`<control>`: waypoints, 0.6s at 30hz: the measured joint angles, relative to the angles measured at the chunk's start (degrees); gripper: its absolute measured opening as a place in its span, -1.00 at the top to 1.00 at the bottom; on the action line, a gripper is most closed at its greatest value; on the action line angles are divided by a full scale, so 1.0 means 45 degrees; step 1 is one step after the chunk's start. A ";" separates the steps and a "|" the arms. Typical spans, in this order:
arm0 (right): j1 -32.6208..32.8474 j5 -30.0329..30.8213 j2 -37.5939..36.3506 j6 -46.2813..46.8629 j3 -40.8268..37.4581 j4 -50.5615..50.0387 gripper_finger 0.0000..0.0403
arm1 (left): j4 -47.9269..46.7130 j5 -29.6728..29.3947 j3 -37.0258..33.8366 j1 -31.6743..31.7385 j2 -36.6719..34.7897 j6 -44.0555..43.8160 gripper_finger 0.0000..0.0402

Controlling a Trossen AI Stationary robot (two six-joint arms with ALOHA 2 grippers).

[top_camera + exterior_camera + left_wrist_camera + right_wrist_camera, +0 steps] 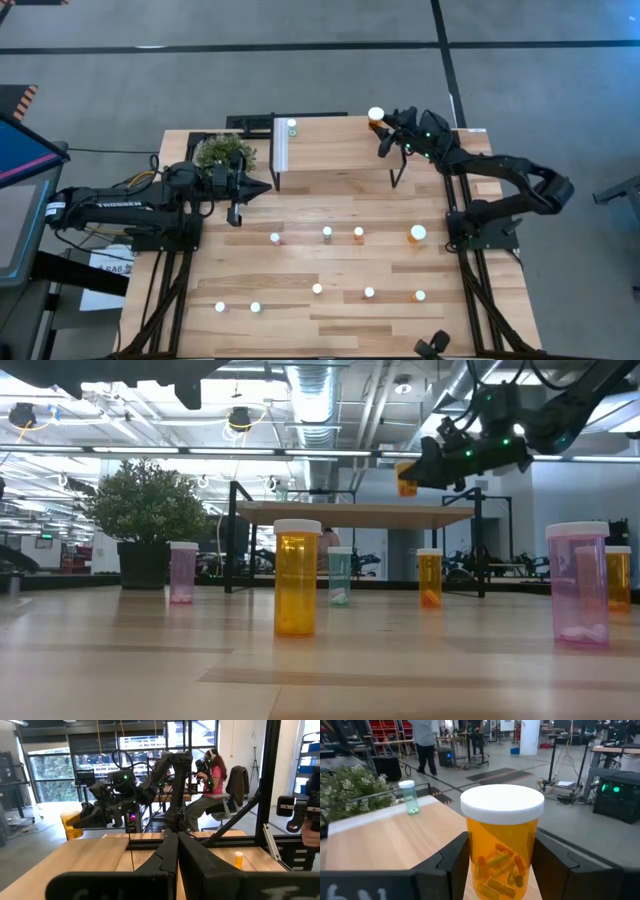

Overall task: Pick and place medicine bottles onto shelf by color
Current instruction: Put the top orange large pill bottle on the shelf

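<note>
Your table (330, 300) is the largest item: a light-wood top with both arms mounted at its sides.

Your shelf (335, 145) stands at the far edge, a raised light-wood board on thin black legs with a white strip (281, 146) along its left end. One green bottle (292, 127) stands on it near that strip; the right wrist view shows the same bottle (409, 796) upright, with the plant behind it.

Your right arm reaches over the shelf's far right corner. Its right gripper (380, 128) pinches a large orange bottle (501, 845), white cap up, pills visible inside, one finger on each side of the body. In the low view that bottle (406, 478) hangs just above the shelf board, apart from it.

Your left arm lies along the table's left side. Its left gripper (262, 187) sits just in front of the shelf's left end, fingers pressed together, holding nothing.

The potted plant (224, 152) sits left of the shelf.

Loose bottles on the table in front of the shelf: one larger orange bottle (418, 234), then small ones in two rough rows, including an orange one (359, 233) and a pink one (275, 239). All stand upright, well apart from each other.
</note>
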 joint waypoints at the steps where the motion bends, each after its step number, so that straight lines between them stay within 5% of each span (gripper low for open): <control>1: 0.0000 0.0001 0.0086 -0.0004 0.0000 0.0011 0.02 | 0.0000 0.0000 0.0000 0.0000 -0.0005 0.0000 1.00; 18: -0.0063 0.0456 0.1579 -0.0057 0.0053 0.0391 0.00 | 0.0000 0.0004 0.0000 0.0000 0.0000 -0.0008 1.00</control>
